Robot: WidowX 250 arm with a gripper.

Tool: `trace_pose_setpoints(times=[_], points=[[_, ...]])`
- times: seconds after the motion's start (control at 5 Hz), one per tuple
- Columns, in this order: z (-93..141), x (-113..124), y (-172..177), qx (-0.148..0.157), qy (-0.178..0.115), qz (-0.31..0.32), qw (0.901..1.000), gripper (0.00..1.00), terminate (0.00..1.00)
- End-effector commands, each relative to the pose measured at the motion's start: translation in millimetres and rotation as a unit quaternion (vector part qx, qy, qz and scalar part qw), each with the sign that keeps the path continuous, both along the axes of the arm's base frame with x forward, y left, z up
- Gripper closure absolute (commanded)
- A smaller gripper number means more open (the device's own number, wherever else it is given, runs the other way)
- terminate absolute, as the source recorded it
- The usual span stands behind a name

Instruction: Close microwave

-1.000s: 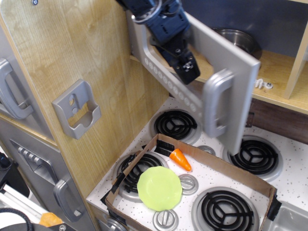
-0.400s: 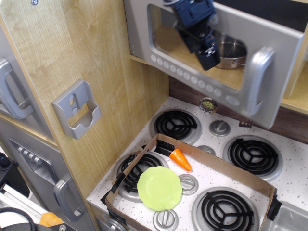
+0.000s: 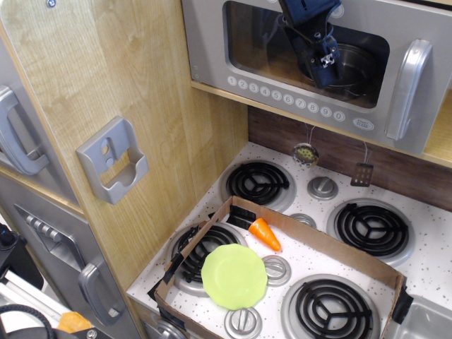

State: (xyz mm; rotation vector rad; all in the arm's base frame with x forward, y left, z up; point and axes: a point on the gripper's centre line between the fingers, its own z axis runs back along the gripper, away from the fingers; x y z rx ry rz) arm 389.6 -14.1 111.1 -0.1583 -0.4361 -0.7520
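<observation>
The gripper (image 3: pixel 326 67) sat in the upper right of the frame, its dark blue body reaching down from the top edge across the dark window (image 3: pixel 304 53) of the microwave (image 3: pixel 311 70). Its tip pressed against, or hung just in front of, the window pane; which of the two could not be told from this view. The fingers were bunched close together and held nothing, though whether they were fully shut could not be made out against the dark glass.

Behind the pane a metal pot (image 3: pixel 349 67) showed dimly inside the compartment. The door lay nearly flat with the wooden frame along the top of the picture, its row of round number buttons (image 3: pixel 282 97) running below the window and the curved silver handle (image 3: pixel 408 88) standing at the far right. By the look of it the task was all but done: the door appeared shut or a hair from it, and what was left, at most, was a last press to seat it and then a withdrawal.

Lower down, the stove top (image 3: pixel 424 261) carried a cardboard tray (image 3: pixel 339 251) with a green plate (image 3: pixel 234 277) and a carrot (image 3: pixel 265 234) in it. A small grey bracket (image 3: pixel 113 161) hung on the wooden side panel at the left.
</observation>
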Motion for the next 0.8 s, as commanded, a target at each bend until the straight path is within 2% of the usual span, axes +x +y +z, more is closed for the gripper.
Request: trace_pose_setpoints(times=[0.0,0.4,0.6], points=[[29.1,9.1,-6.5,0.018,-0.045,-0.014,0.9987,0.00,0.00],[29.8,11.0,-7.8,0.019,-0.051,-0.007,0.9985,0.00,0.00],[31.8,11.9,-9.2,0.018,-0.066,-0.002,0.9976,0.00,0.00]])
